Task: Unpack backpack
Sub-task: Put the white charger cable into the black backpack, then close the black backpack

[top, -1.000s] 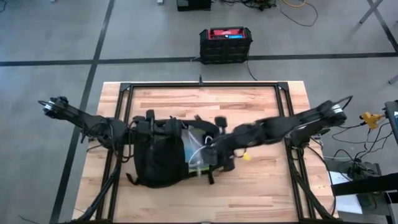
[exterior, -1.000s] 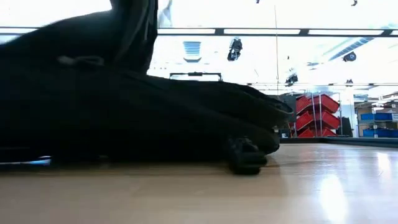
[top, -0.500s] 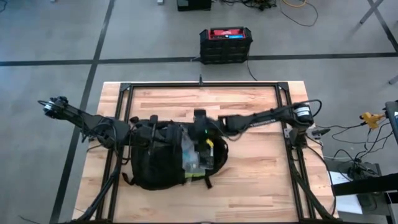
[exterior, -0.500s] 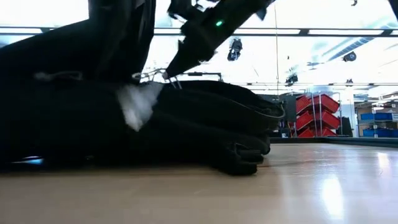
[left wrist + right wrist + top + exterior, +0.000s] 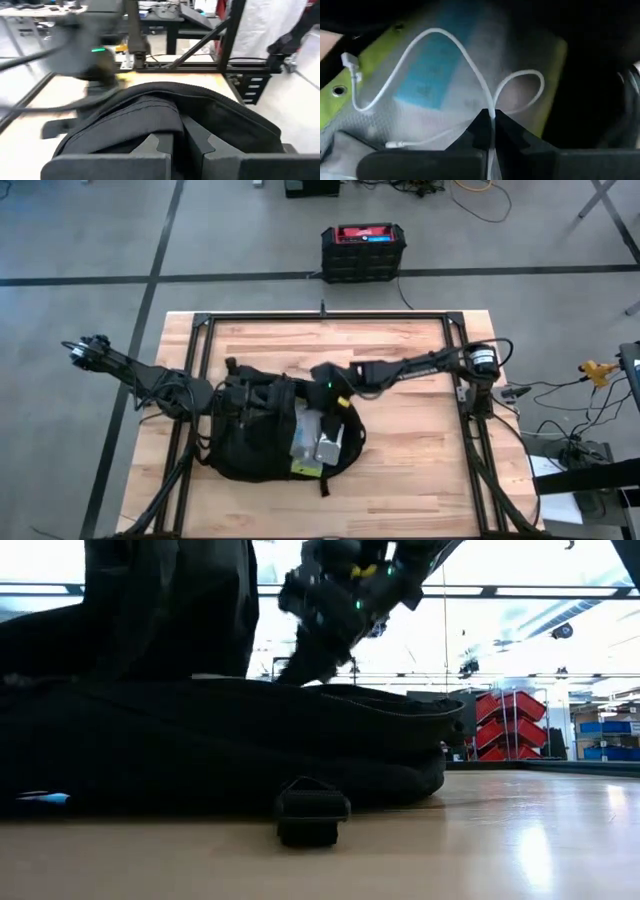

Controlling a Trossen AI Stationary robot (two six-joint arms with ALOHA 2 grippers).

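Your backpack (image 5: 255, 445) is lying flat on the table (image 5: 400, 480), left of centre — its opening is facing right. Your left gripper (image 5: 181, 145) is clamping the backpack's fabric. Your right gripper (image 5: 490, 125) is pinching a white cable (image 5: 465, 65) inside the opening.

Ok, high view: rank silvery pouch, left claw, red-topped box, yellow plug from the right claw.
Right claw, pinching the white cable over the backpack:
1. Silvery pouch, inside the backpack.
2. Left claw, gripping the rim of the backpack's opening.
3. Red-topped box, floor beyond the table.
4. Yellow plug, far right, off the table.
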